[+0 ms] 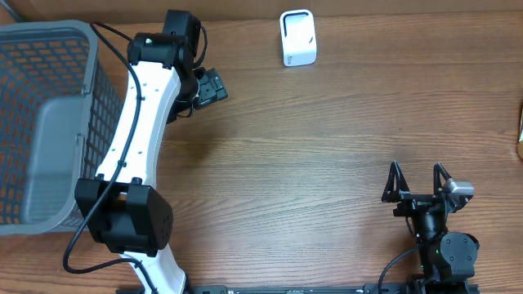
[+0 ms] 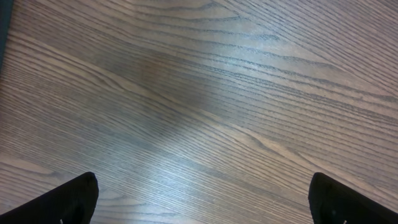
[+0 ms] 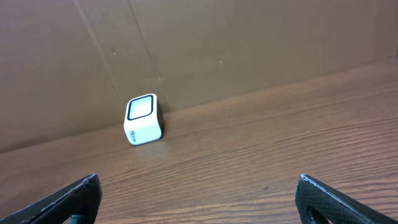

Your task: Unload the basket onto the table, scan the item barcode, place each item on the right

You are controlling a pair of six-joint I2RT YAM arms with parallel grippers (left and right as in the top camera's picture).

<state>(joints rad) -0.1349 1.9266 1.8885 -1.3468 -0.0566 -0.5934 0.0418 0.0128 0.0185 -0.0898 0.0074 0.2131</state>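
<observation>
L gripper (image 1: 214, 86) fully open, holding nothing, over wood table (image 1: 327, 147) near basket (image 1: 105, 114). R gripper (image 1: 418, 178) wide open too, empty; white scanner (image 1: 297, 37) at far edge

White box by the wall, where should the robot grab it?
Probably by its two flat side walls, coming down from above. The white box stands upright, its window face tilted up and forward, and its back sits near the cardboard wall, so squeezing front to back looks cramped.

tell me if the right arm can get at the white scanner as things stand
Probably yes: the right gripper is open and faces the scanner, with only bare table between them, though it sits far off.
</observation>
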